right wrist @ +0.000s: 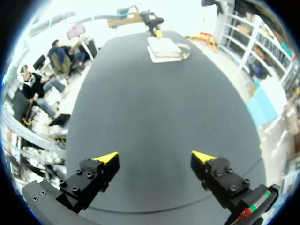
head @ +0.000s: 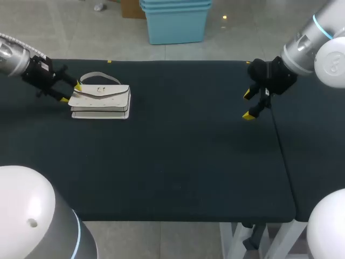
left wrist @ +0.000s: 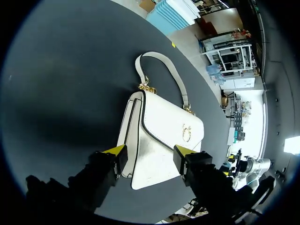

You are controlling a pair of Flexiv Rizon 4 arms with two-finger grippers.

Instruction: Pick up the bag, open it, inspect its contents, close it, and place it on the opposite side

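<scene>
Dark matte table top [head: 178,162] is seen, evenly lit. A second dark surface [head: 318,151] is butted against its right edge. White legs [head: 232,240] are seen under the near edge.

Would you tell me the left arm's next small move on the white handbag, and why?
Probably ease the left gripper forward and close it on the white leather handbag: its open fingers flank the bag's near end, the bag lies flat on the black table, and the right gripper hangs open far off.
</scene>
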